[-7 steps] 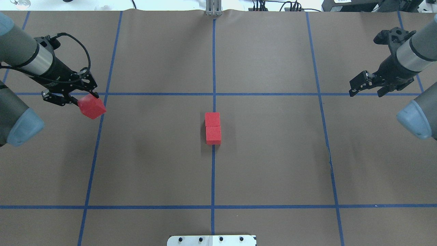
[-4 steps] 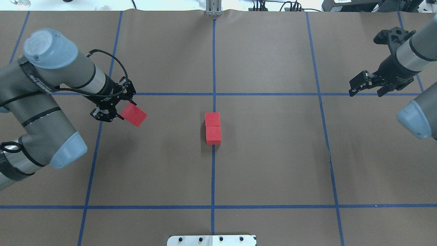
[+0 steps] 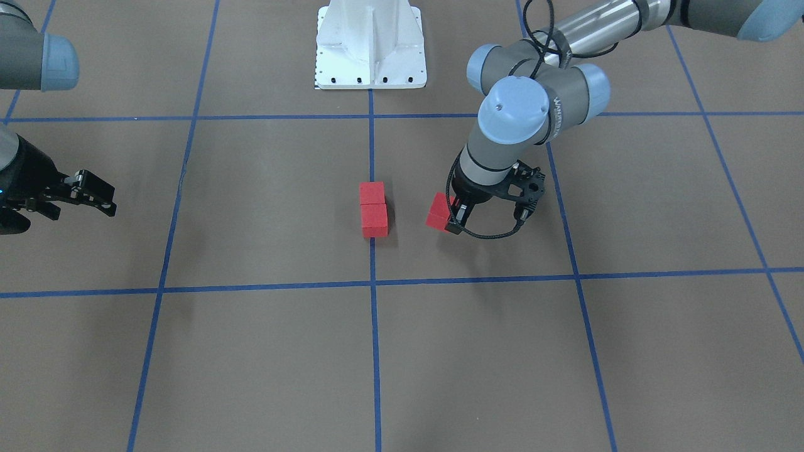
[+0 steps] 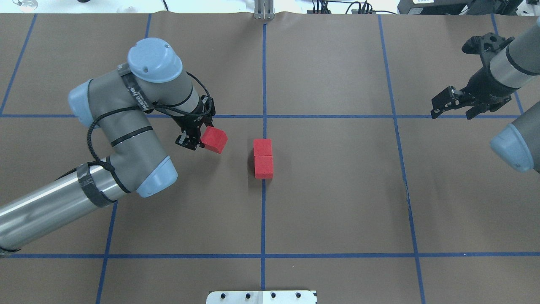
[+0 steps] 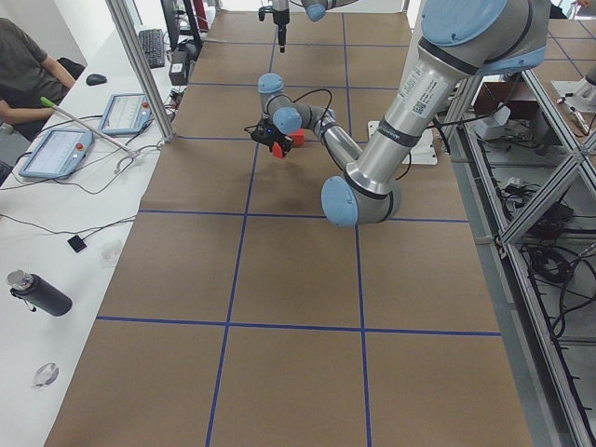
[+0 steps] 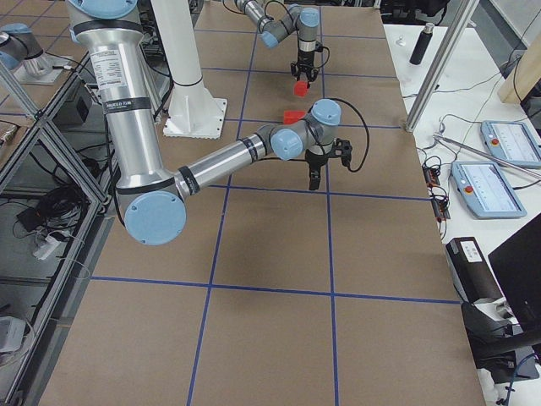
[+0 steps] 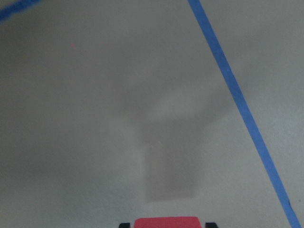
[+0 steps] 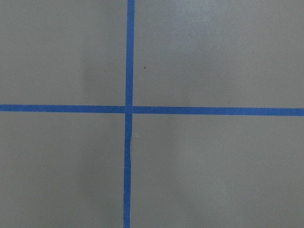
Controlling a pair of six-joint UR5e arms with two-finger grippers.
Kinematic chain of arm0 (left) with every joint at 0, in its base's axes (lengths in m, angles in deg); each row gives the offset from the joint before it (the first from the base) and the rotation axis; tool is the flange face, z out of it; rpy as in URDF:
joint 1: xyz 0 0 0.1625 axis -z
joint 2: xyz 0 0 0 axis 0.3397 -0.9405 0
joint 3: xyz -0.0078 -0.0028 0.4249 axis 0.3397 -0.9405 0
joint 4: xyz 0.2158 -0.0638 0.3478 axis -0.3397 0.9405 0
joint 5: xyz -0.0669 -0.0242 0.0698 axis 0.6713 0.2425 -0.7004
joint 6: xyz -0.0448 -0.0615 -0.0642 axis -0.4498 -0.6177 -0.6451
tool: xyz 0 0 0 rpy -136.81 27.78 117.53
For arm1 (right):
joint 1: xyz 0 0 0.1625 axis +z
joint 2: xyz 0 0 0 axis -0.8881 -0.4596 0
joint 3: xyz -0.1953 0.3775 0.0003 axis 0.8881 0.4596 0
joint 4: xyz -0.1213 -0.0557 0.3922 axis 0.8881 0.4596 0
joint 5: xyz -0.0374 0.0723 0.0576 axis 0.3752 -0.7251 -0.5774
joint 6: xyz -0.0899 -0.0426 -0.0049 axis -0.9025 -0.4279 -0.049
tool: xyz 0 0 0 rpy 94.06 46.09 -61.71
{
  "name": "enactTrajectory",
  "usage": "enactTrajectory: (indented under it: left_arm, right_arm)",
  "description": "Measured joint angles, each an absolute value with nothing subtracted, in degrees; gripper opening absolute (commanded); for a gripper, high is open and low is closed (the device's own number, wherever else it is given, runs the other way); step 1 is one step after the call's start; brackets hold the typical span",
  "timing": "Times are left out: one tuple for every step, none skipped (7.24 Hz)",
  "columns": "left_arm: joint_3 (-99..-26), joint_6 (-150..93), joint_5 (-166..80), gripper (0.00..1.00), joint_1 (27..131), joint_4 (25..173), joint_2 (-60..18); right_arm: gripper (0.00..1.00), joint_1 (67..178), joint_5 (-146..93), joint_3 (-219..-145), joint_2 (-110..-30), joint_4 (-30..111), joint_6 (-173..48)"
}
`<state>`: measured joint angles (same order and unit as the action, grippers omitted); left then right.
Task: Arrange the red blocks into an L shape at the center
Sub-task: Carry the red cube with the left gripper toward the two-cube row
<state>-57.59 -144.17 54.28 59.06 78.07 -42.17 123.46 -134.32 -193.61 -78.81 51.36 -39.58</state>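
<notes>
- The left claw (image 4: 201,136) pinches one red block (image 4: 215,140), holding it above the brown surface (image 4: 329,190) and turned askew to the grid.
- The two other red blocks (image 4: 263,157) lie touching, end to end on the middle blue tape line (image 4: 263,211) at the center.
- The held block hangs near that pair on the robot's left, apart from it.
- The right claw (image 4: 451,112) hovers far off with its fingers spread, gripping nothing.
</notes>
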Motion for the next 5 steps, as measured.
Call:
enactTrajectory:
  left_arm:
    - [-54.9,-148.6,54.3,0.00,59.0,77.1,-44.5]
    - [-53.5,-153.8,54.4,0.00,58.7,76.8,-45.4]
    - [-52.9,-159.0,54.4,0.00,58.3,76.8,-45.8]
    - [-52.6,-162.6,54.4,0.00,57.9,76.8,-46.2]
    - [-52.5,-164.9,54.4,0.00,57.5,76.9,-46.5]
  right_arm:
    - [1.00,123.5,-134.3,-193.5,-78.8,51.4,-39.6]
    - [1.00,123.4,-134.3,-193.3,-78.9,51.4,-39.6]
    - [1.00,123.3,-134.3,-193.2,-78.9,51.4,-39.6]
    - [1.00,123.3,-134.2,-193.1,-79.0,51.4,-39.6]
    - [1.00,123.2,-134.2,-193.1,-79.0,51.4,-39.6]
